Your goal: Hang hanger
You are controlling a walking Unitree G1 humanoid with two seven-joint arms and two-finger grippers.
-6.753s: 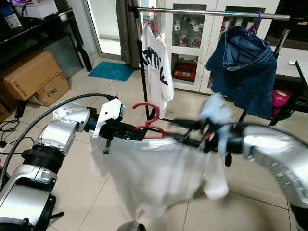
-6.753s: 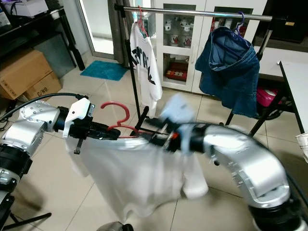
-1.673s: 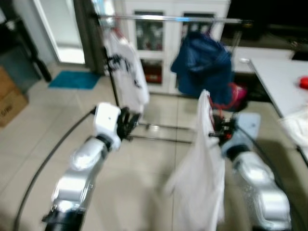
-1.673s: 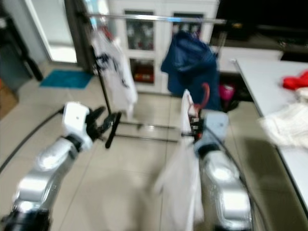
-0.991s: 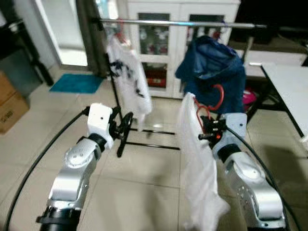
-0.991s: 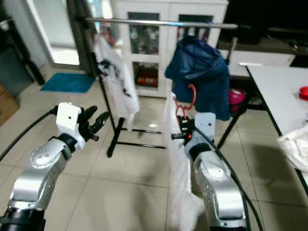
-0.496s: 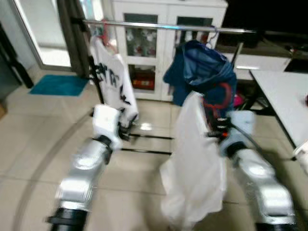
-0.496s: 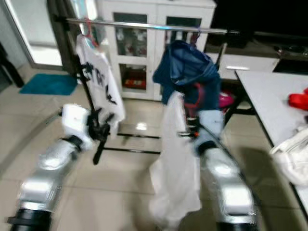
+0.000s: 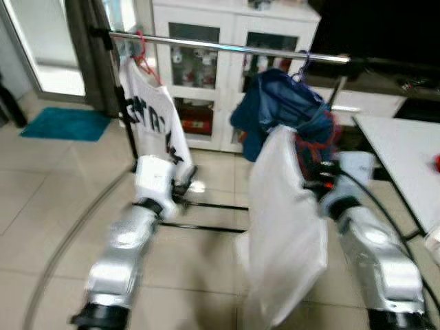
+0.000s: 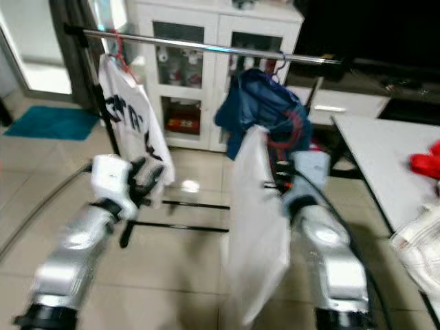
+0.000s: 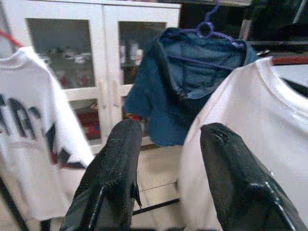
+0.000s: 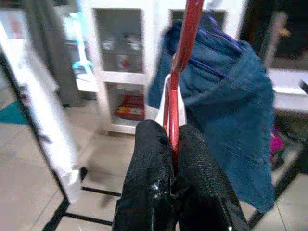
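Below the rail (image 9: 227,47), the right gripper (image 12: 172,139) is pinching the red hanger (image 12: 182,57); its white shirt (image 9: 285,227), apparently light and limp, is swaying. The left gripper (image 11: 168,139) is hovering spread.

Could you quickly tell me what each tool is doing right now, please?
Left tool: open, holding nothing.
Right tool: closed on the red hanger carrying the white shirt.
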